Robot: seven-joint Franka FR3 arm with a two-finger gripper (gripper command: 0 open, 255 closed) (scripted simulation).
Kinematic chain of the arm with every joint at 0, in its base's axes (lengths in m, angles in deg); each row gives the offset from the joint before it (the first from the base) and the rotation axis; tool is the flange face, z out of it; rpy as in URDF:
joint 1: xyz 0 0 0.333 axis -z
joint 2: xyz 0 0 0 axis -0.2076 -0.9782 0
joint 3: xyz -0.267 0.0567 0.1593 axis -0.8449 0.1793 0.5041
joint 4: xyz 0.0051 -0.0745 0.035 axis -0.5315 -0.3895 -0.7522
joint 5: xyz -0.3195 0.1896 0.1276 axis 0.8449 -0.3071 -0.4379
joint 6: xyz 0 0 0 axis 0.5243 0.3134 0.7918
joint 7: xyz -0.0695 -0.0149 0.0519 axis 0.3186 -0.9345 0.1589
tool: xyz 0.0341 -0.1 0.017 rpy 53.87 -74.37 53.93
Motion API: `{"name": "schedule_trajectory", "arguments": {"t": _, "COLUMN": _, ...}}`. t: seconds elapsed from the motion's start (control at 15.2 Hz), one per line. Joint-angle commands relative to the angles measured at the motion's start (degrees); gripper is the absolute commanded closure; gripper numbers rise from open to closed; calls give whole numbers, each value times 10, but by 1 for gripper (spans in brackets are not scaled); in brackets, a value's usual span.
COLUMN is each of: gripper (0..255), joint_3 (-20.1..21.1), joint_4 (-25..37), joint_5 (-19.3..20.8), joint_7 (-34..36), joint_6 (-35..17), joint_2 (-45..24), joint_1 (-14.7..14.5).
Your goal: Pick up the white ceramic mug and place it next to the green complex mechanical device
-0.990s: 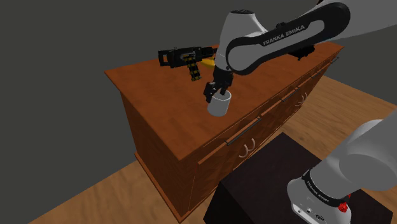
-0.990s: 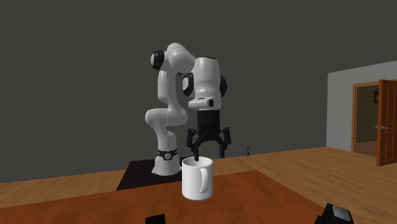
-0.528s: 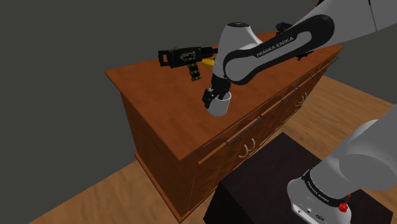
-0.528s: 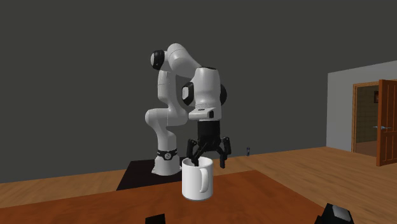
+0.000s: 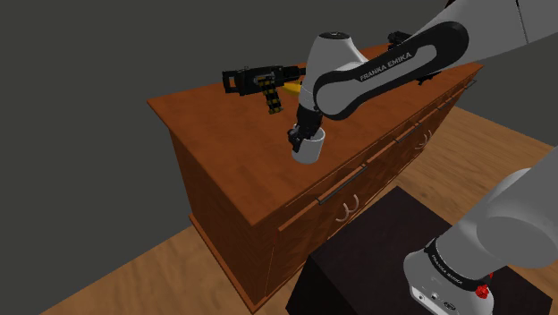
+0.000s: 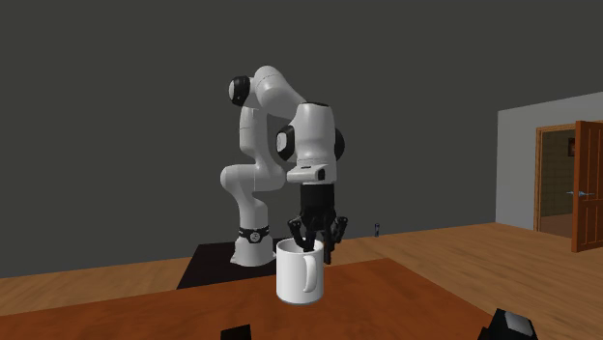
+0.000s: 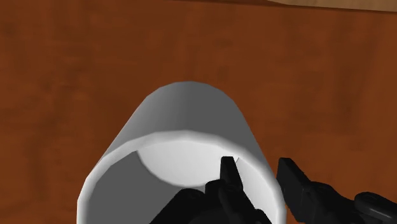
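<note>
The white mug [image 5: 307, 149] stands upright on the brown wooden dresser top [image 5: 224, 143], near its front edge. My black gripper [image 5: 300, 134] comes down on its rim from above. In the wrist view one finger is inside the mug [image 7: 184, 121] and the other outside, and the gripper [image 7: 257, 167] pinches the wall between them. From the second exterior view the gripper [image 6: 317, 240] sits behind the mug [image 6: 299, 273], whose handle faces the camera. The mechanical device [image 5: 259, 82], drawn black with yellow parts, lies at the back of the dresser, well beyond the mug.
The dresser has drawers with handles [image 5: 344, 183] along its front. My dark stand [image 5: 376, 259] is beside it on a wooden floor. A brown door [image 6: 580, 184] stands far off. A black corner of something [image 6: 510, 324] shows at the second exterior view's lower right.
The gripper came down onto the mug's rim, and its fingers, wide apart before, have drawn together on the wall. The mug has not moved.
</note>
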Motion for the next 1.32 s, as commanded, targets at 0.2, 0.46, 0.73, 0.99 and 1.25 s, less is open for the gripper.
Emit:
{"name": "schedule_trajectory", "arguments": {"t": 0.2, "gripper": 255, "joint_3": 0, "joint_4": 0, "joint_5": 0, "joint_7": 0, "joint_6": 0, "joint_2": 0, "joint_1": 0}}
{"name": "schedule_trajectory", "arguments": {"t": 0.46, "gripper": 255, "joint_3": 0, "joint_4": 0, "joint_5": 0, "joint_7": 0, "joint_6": 0, "joint_2": 0, "joint_1": 0}}
{"name": "schedule_trajectory", "arguments": {"t": 0.73, "gripper": 255, "joint_3": -1, "joint_4": 12, "joint_5": -7, "joint_7": -5, "joint_6": 32, "joint_2": 21, "joint_1": 0}}
{"name": "schedule_trajectory", "arguments": {"t": 0.99, "gripper": 255, "joint_3": -2, "joint_4": 26, "joint_5": -12, "joint_7": -9, "joint_6": 64, "joint_2": 39, "joint_1": -1}}
{"name": "schedule_trajectory", "arguments": {"t": 1.25, "gripper": 255, "joint_3": -3, "joint_4": 42, "joint_5": -16, "joint_7": -12, "joint_6": 97, "joint_2": 55, "joint_1": -1}}
